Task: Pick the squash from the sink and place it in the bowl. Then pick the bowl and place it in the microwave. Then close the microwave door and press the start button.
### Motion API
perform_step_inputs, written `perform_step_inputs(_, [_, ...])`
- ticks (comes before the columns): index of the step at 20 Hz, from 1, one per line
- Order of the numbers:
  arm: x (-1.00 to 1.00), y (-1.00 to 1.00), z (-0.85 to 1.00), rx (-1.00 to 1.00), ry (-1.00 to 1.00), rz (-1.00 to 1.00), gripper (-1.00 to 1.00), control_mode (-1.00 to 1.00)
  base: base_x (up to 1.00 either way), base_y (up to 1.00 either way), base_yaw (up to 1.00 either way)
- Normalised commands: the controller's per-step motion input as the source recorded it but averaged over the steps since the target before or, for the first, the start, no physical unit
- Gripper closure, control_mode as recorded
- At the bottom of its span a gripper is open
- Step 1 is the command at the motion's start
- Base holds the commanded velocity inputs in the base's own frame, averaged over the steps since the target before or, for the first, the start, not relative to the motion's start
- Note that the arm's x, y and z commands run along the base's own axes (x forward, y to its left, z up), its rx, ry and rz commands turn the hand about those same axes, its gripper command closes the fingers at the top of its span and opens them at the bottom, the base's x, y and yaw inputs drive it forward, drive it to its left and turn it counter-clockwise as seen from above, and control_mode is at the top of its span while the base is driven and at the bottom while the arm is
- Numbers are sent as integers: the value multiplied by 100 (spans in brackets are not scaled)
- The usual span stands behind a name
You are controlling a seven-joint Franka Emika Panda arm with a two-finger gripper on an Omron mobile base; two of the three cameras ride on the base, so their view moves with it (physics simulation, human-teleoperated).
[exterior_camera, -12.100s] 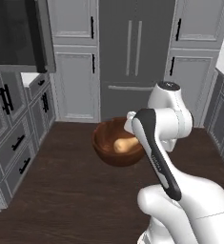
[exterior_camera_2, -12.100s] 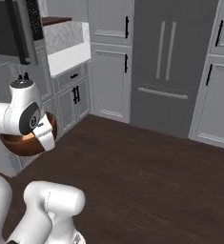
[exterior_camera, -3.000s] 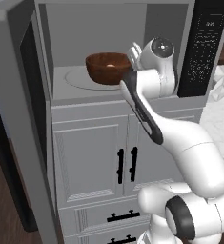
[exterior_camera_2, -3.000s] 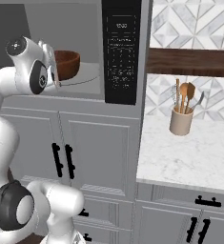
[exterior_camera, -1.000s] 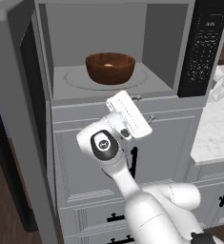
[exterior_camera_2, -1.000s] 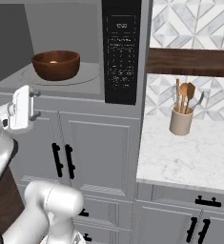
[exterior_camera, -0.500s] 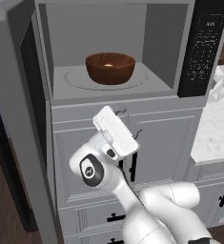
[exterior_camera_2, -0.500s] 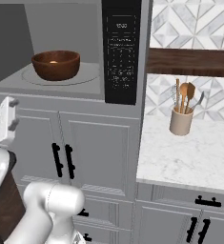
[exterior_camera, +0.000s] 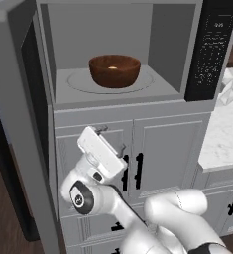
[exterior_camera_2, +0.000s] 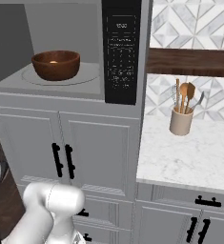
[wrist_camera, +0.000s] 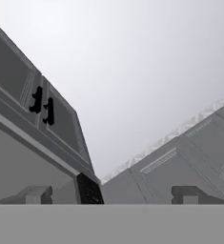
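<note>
Now bowl (exterior_camera: 114,71) sits centred on the microwave (exterior_camera: 113,54) turntable.
Fingers (wrist_camera: 32,194) spread wide, holding nothing, at seven o'clock below the bowl, before the cabinet doors (exterior_camera: 138,154).

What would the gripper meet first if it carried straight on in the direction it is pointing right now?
Probably nothing close. The open gripper points steeply upward: in the hand view the line ahead runs past the microwave and the upper cabinets toward the pale ceiling. The way looks free, though depth is unclear.
</note>
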Motion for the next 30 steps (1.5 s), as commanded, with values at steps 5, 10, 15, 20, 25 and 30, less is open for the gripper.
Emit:
perform_step_inputs(5, [0, 84, -40, -1, 0, 0, -100, -100, 0, 0, 0])
perform_step_inputs(10, [0, 89, -29, 0, 0, 2, -100, -100, 0, 0, 0])
perform_step_inputs(15, [0, 71, -33, 5, 0, 6, -100, -100, 0, 0, 0])
perform_step_inputs(20, [0, 67, -20, 6, -1, 8, -100, -100, 0, 0, 0])
perform_step_inputs(25, [-1, 53, 11, 5, -7, 8, -100, -100, 0, 0, 0])
perform_step_inputs(30, [-16, 18, 49, 5, -9, 1, -100, -100, 0, 0, 0])
